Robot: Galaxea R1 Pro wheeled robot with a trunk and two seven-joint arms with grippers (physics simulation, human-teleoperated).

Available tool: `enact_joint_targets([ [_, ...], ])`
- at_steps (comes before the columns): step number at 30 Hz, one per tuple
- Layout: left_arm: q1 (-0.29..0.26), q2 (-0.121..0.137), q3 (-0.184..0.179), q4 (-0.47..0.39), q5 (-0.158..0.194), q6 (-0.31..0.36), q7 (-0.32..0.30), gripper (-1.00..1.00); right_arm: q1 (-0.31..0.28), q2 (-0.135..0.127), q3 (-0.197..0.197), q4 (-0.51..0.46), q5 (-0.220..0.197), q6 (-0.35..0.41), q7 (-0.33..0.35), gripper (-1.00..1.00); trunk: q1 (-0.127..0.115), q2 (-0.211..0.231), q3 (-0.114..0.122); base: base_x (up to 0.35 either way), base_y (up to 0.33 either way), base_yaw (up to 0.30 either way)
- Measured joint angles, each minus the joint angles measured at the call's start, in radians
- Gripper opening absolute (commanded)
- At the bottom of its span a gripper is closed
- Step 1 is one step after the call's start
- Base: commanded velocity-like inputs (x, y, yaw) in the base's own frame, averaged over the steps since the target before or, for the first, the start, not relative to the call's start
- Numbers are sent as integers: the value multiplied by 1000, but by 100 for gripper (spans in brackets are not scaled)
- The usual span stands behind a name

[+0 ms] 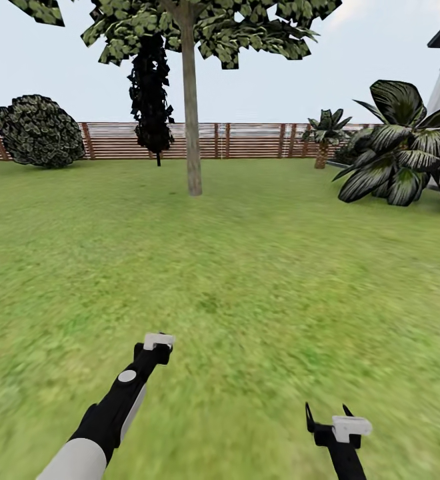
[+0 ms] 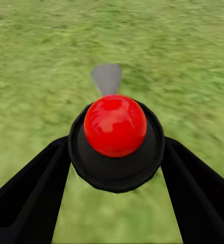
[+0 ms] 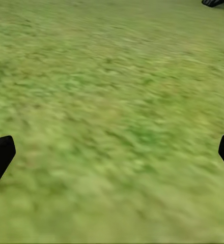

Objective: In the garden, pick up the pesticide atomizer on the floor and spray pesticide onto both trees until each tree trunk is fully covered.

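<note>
Though blurry underfoot, smooth tree trunk [image 1: 192, 127].

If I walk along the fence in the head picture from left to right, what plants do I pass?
Round bush → skinny black tree → tree with the pale trunk → little palm → big striped-leaf plant.

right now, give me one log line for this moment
left gripper: shut on atomizer | right gripper: open, over grass | tree trunk: ahead, no spray
</note>
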Motion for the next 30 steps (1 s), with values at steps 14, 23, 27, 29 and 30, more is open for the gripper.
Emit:
enact_joint_targets([
  [14,0,-1,-1,0,0,0,0,-100,0,0,2,3,0,0,0,100,0,0,0,325,83,136],
  [23,0,-1,-1,0,0,0,0,-100,0,0,2,3,0,0,0,100,0,0,0,325,83,196],
  [27,0,-1,-1,0,0,0,0,-100,0,0,2,3,0,0,0,100,0,0,0,325,83,11],
  [29,0,-2,-1,0,0,0,0,-100,0,0,2,3,0,0,0,100,0,0,0,325,83,3],
  [30,0,-2,-1,0,0,0,0,-100,0,0,2,3,0,0,0,100,0,0,0,325,83,1],
])
